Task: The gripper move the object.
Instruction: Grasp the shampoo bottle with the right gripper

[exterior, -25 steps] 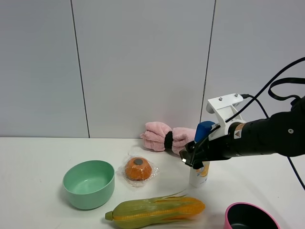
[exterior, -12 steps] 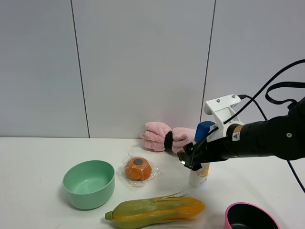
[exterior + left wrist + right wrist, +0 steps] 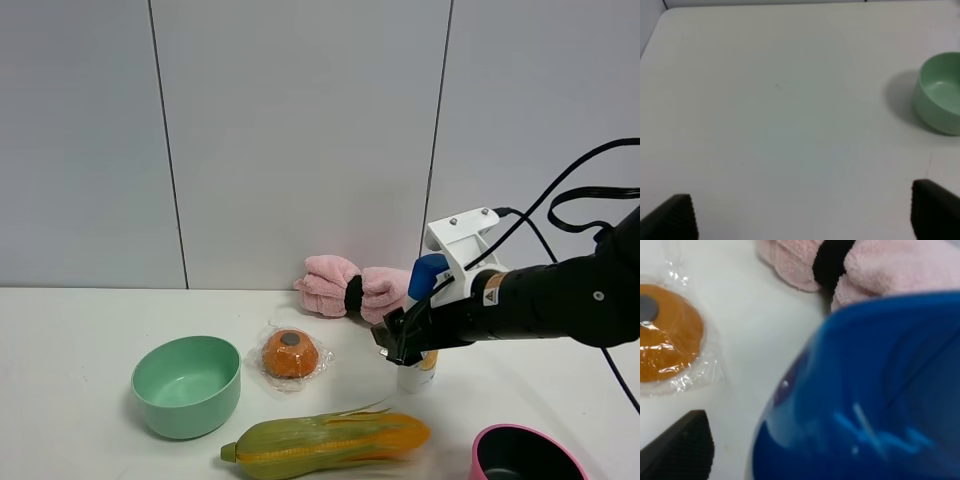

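Tall slim white plastic bottle with blue flip cap (image 3: 417, 376) stands upright on the white table (image 3: 80, 320), just in front of the rolled pink towel (image 3: 335, 284). Right gripper (image 3: 403, 338) straddles its mid-body below the cap, likely to hold it plumb when shifted. Contact is hidden, so I cannot tell whether the jaws pinch. Left gripper (image 3: 805, 220) hangs over the table near the mint-green round bowl (image 3: 940, 95), jaws spread, seemingly parked out of the way. Label orange and blue; text too small to read.
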Motion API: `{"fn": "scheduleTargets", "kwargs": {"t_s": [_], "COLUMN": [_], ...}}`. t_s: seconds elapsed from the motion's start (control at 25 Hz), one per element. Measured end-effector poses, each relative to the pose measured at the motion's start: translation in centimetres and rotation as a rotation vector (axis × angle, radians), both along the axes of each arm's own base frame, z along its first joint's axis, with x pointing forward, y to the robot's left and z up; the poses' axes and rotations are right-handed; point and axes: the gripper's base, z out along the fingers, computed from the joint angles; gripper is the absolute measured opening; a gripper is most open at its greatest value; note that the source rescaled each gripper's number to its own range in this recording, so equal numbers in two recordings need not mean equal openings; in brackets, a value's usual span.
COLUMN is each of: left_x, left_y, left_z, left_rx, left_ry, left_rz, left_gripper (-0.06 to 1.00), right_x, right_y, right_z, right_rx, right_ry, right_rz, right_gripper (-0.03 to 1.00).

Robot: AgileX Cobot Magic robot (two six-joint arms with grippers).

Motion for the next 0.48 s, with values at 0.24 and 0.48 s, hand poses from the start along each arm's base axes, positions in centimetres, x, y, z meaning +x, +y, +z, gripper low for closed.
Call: {"fn": "scheduleTargets", "kwargs": {"t_s": [0.24,0.48], "left_x": [0.0,0.0], "left_y": [0.0,0.0], "left_z": [0.0,0.0], "left_rx": [0.0,0.0], "left_ry": [0.0,0.0], "left_rz": [0.0,0.0], "left_gripper": [1.0,1.0], "right_x": [0.1,0.1], "right_y": [0.07,0.07], "right_z": [0.12,0.12], "right_rx": [0.011,0.011], "right_ry": [-0.02,-0.02], "right_rz": [0.002,0.002], "right_gripper": [0.5,0.25]}}
